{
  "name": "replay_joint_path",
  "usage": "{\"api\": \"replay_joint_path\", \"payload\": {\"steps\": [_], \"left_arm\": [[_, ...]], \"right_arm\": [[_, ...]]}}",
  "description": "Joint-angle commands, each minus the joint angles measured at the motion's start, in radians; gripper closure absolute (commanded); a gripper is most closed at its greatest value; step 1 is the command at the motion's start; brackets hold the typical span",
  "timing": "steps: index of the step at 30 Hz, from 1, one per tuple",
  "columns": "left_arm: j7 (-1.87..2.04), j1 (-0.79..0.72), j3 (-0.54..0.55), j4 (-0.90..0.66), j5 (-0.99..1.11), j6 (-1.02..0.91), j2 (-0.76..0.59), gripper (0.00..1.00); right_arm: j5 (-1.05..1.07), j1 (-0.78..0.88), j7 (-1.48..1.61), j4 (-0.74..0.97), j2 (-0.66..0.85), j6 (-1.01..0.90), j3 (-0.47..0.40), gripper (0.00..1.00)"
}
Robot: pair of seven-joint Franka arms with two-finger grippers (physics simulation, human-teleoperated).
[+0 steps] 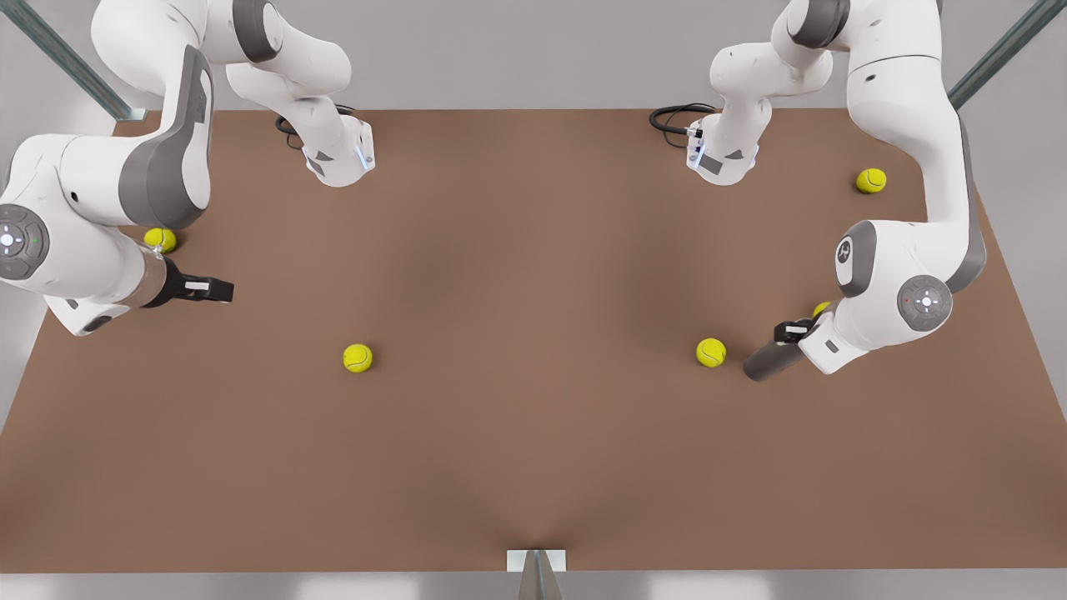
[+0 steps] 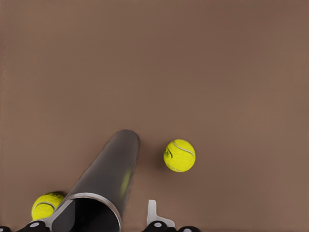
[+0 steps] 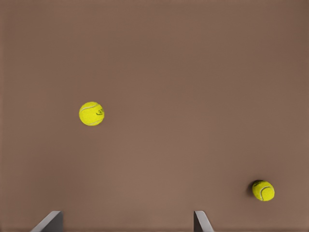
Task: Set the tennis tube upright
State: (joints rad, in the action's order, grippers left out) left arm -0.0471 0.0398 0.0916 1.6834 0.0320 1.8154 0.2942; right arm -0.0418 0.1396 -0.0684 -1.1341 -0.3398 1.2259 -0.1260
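The plain matte grey cylindrical tennis tube [image 1: 771, 361] is tilted, its open end raised off the brown tabletop [image 1: 533, 467], in the front view's right half. Its silvery-rimmed open mouth [image 2: 91, 212] sits between the left gripper's fingers [image 2: 153, 212], and its closed end points toward the middle of the tabletop. The left gripper [image 1: 796, 332] straddles that rimmed end with fingers spread to either side of it; whether the pads already press the wall I cannot tell.

To do this step well, I judge the fingers should close squarely on the wall just behind the rim. The wrist should then rotate so the closed end swings down onto the tabletop, and release should wait until the base sits flat. A small yellow-green tennis ball [image 1: 711, 352] lies just beside the tube's closed end on the front view's left. Another [image 2: 46, 205] is tucked close by the rimmed end, so the swing should avoid nudging either.

The left arm reaches low over the tabletop with its wrist bent toward the tube. The right gripper [image 1: 208, 289] waits at the front view's left, held level above the tabletop with fingers [image 3: 48, 223] spread and nothing between them. Another ball [image 1: 358, 357] lies well apart from it.
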Motion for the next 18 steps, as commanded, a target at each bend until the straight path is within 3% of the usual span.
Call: {"api": "replay_joint_path", "payload": {"steps": [1, 4, 8, 11, 18], "left_arm": [[0.049, 0.0, 0.0, -0.001, 0.003, -0.002, -0.004, 0.0], [0.049, 0.002, 0.0, -0.04, 0.002, -0.024, -0.015, 0.0], [0.05, 0.003, 0.003, -0.174, 0.006, -0.197, -0.03, 0.0], [0.049, 0.003, 0.005, -0.168, 0.016, -0.199, -0.089, 0.0], [0.049, 0.002, 0.005, -0.169, 0.025, -0.2, -0.087, 0.0]], "right_arm": [[0.002, -0.003, -0.005, 0.002, 0.002, 0.007, -0.001, 0.0], [0.006, 0.0, -0.004, 0.051, 0.002, 0.007, 0.0, 0.0], [0.02, 0.018, -0.001, 0.053, 0.002, 0.001, 0.003, 0.0], [0.023, 0.015, -0.001, 0.053, 0.002, 0.0, 0.003, 0.0], [0.037, 0.012, -0.001, 0.053, 0.002, -0.002, 0.002, 0.0]]}}
